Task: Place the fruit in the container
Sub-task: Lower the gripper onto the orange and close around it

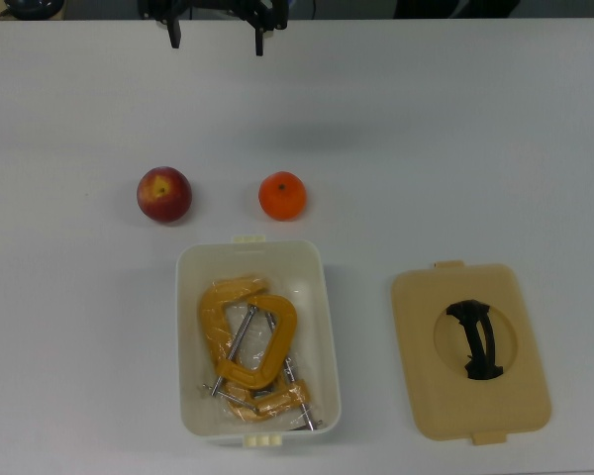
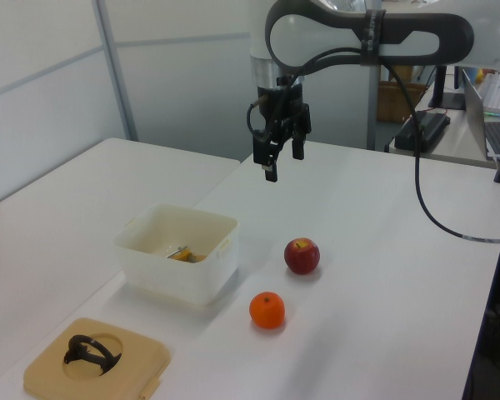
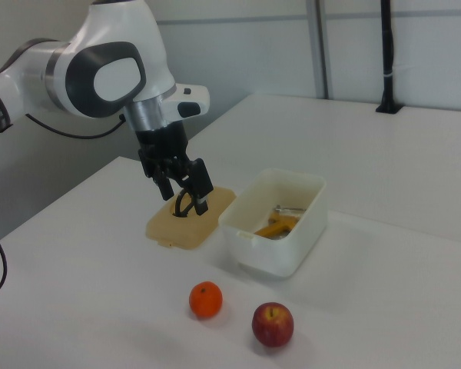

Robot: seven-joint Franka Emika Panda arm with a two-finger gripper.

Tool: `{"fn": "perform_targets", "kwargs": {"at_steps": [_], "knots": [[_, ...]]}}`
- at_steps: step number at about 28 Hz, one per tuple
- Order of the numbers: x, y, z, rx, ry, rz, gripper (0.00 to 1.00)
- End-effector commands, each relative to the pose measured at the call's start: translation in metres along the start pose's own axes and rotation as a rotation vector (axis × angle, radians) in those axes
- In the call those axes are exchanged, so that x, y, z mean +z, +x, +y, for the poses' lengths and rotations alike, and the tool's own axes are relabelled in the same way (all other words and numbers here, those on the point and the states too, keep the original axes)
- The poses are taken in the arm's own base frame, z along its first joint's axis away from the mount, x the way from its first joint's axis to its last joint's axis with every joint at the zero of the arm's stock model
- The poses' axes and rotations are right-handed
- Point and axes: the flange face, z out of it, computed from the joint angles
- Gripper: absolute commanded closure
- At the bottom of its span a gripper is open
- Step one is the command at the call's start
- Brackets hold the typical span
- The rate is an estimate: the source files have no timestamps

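Nearest the top view's lower edge, the white container [image 1: 257,336] is sitting on the table [image 1: 475,139], already holding yellow-orange clamps [image 1: 247,341]. Its beige lid [image 1: 470,351] is lying flat just beside it, toward the top view's right. Both fruits are resting on the table outside the container, near its far short end: the orange [image 1: 282,195] close by that end, the apple [image 1: 164,194] off toward the top view's left. I am hanging my hand [image 1: 218,40] high over the table's far edge, fingers spread and gripping nothing. Judgement: nothing is done yet; both fruits are waiting to be picked and placed.
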Motion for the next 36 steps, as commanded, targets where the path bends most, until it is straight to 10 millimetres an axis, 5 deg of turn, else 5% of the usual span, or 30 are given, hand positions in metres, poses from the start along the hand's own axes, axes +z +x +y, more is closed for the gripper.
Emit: {"fn": "perform_targets", "kwargs": {"at_steps": [1, 10, 15, 21, 36], "knots": [[-0.004, -0.005, -0.001, -0.017, 0.028, -0.007, 0.00], [0.027, -0.006, -0.021, -0.043, 0.107, -0.094, 0.00], [0.071, -0.001, -0.039, -0.072, 0.092, -0.168, 0.00], [0.149, 0.009, -0.066, -0.139, -0.017, -0.198, 0.00], [0.241, 0.023, -0.075, -0.166, -0.069, -0.190, 0.00]]}}
